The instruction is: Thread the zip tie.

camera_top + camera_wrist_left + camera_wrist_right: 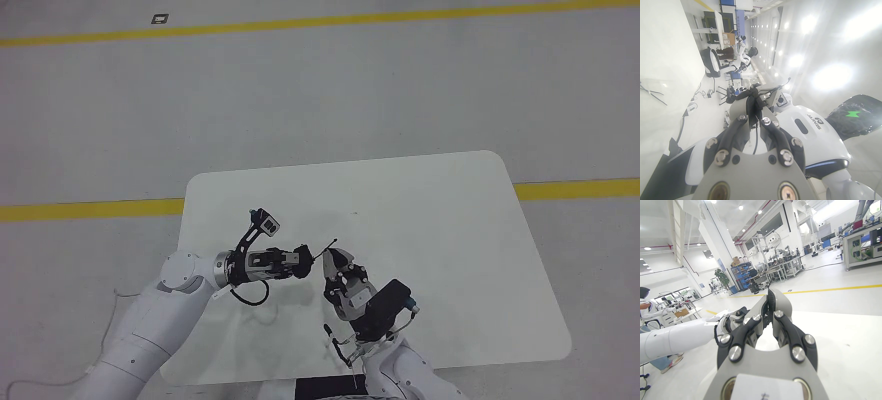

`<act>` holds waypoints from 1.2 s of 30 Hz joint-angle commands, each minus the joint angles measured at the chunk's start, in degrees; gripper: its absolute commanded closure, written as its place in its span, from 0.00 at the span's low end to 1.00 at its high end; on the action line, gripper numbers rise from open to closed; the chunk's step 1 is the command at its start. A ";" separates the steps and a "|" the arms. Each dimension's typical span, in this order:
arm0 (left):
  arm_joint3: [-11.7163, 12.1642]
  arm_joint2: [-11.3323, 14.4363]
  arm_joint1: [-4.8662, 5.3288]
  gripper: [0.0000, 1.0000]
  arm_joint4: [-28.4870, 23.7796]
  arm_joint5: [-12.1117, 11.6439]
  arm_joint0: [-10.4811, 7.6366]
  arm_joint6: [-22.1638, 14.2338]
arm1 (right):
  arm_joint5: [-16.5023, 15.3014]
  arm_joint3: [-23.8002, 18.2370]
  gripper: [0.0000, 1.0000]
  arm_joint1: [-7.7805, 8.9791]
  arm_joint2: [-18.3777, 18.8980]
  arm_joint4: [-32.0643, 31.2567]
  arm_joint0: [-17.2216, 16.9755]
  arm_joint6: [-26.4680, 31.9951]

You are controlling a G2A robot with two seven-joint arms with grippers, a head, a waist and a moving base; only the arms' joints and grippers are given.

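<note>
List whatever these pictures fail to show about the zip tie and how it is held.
- Top view: the zip tie is a thin line by the left gripper and right gripper; its head is too small to find.
- Left wrist view: the shut fingers hide the held part.
- Right wrist view: the shut fingers hide all but a strand at their tips; whether it is threaded cannot be told.

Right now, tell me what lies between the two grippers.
Only the thin black zip tie, slanting across the gap between left gripper and right gripper above the table, seen in the top view.
</note>
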 commanded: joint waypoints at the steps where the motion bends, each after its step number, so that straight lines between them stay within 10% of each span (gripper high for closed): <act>1: 0.00 0.00 0.00 1.00 0.00 0.00 0.00 0.00 | 0.03 0.12 1.00 0.02 0.00 -0.20 -0.06 0.16; 36: 0.00 0.00 0.00 1.00 0.00 0.00 0.00 0.00 | -0.82 -0.86 1.00 0.17 0.00 0.31 -0.62 -1.45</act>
